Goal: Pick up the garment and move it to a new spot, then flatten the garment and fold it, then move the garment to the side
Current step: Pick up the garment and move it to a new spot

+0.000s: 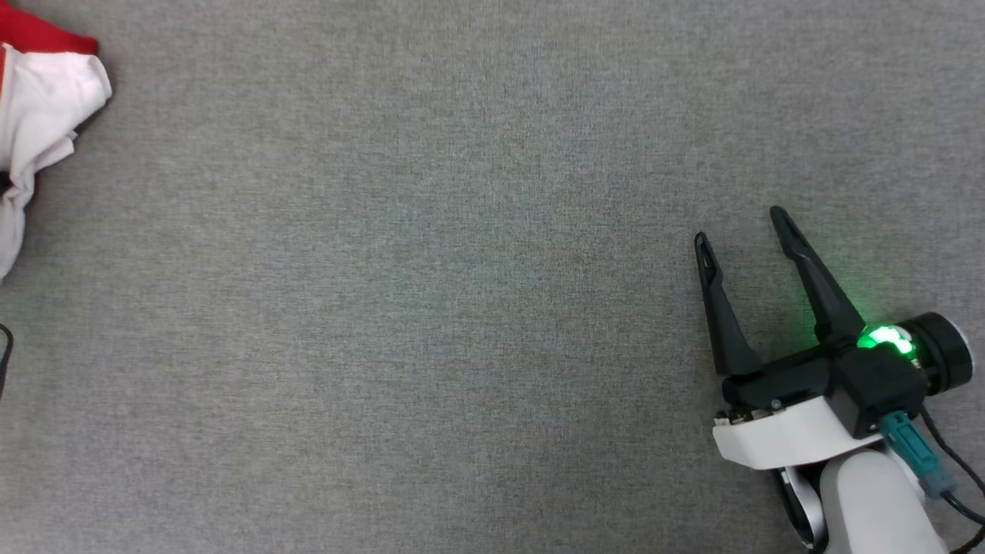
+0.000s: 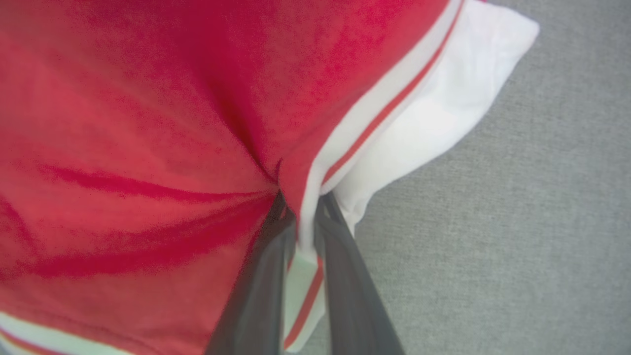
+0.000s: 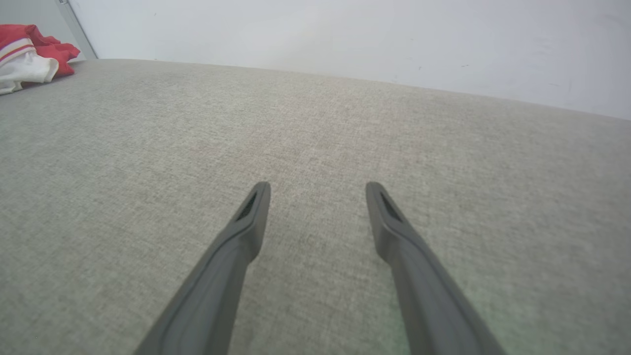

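Garment [image 1: 42,115] lies bunched at the far left edge of the grey surface [image 1: 462,308]. The left gripper [image 2: 301,217] is pinched on its striped shoulder seam, so that arm is nearer; the right gripper [image 1: 739,225] rests spread and empty, well apart to the right.

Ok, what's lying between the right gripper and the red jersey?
Nothing. In the head view, bare grey cloth surface runs from the right gripper to the jersey at the left edge; the right wrist view agrees.
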Controlling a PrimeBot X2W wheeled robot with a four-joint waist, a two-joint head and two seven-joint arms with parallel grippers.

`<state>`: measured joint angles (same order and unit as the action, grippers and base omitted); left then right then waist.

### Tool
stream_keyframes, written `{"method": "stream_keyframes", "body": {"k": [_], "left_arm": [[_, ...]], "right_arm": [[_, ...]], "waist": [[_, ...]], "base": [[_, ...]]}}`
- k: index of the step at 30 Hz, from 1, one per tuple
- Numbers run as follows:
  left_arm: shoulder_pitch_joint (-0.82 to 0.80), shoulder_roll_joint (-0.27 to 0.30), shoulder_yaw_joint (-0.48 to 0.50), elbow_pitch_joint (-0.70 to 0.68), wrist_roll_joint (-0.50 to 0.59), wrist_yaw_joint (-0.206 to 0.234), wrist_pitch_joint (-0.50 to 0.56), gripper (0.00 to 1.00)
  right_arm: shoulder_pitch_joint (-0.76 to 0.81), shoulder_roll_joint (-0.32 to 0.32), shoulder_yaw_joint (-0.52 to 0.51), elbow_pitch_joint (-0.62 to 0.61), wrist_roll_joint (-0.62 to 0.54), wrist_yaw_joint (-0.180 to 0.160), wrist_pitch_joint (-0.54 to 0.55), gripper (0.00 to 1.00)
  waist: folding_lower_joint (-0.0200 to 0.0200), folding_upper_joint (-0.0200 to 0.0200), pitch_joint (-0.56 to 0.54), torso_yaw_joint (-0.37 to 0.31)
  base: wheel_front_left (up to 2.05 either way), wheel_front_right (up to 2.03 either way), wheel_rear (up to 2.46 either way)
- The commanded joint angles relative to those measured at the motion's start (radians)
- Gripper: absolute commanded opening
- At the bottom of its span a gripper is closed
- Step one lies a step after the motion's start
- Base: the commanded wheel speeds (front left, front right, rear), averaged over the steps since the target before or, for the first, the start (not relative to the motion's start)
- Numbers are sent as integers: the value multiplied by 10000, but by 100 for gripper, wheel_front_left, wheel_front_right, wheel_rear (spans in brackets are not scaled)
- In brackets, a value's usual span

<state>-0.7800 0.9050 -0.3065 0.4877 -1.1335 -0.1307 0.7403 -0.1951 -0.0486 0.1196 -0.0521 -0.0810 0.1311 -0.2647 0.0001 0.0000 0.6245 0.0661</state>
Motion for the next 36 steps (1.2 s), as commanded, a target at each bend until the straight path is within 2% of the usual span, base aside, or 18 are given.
{"method": "stream_keyframes", "body": {"k": [1, 6, 14, 18, 21, 23, 29, 36], "left_arm": [[315, -86, -163, -11, -56, 20, -100, 0], [532, -89, -154, -680, -607, 18, -971, 0], [1462, 77, -953, -2295, -856, 18, -1801, 0], [1776, -185, -1438, -3087, -712, 18, -2237, 0], [1944, -621, -1947, -3594, -490, 18, -2497, 0], [1962, -1066, -2287, -3791, -297, 18, -2639, 0], [1742, -3153, -3399, -4015, 311, 352, -3076, 0], [1231, -5619, -4779, -3076, 1221, 519, -3548, 0]], "right_arm": [[70, -27, 23, 207, -28, -7, 3, 100], [188, -26, 38, 366, 217, -7, -6, 100], [425, -23, 5, 694, 639, -7, -8, 100], [506, -19, -63, 786, 814, -7, -8, 100], [565, -18, -151, 819, 965, -7, -7, 100], [588, -15, -202, 853, 1043, -7, -7, 100], [639, -16, -302, 859, 1190, -7, -7, 100], [392, -12, -458, 679, 1307, -7, -7, 100]], "waist": [[-1, 0, -281, 18], [-1, 0, -1161, -31], [-1, 0, -2541, -366], [-1, 0, -2976, -687], [-1, 0, -3215, -944], [-1, 0, -3355, -1114], [-1, 0, -3569, -1746], [-1, 0, -3370, -2622]], "base": [[0, 0, 0], [0, 0, 0], [0, 0, 0], [0, 0, 0], [0, 0, 0], [0, 0, 0], [0, 0, 0], [0, 0, 0]]}}
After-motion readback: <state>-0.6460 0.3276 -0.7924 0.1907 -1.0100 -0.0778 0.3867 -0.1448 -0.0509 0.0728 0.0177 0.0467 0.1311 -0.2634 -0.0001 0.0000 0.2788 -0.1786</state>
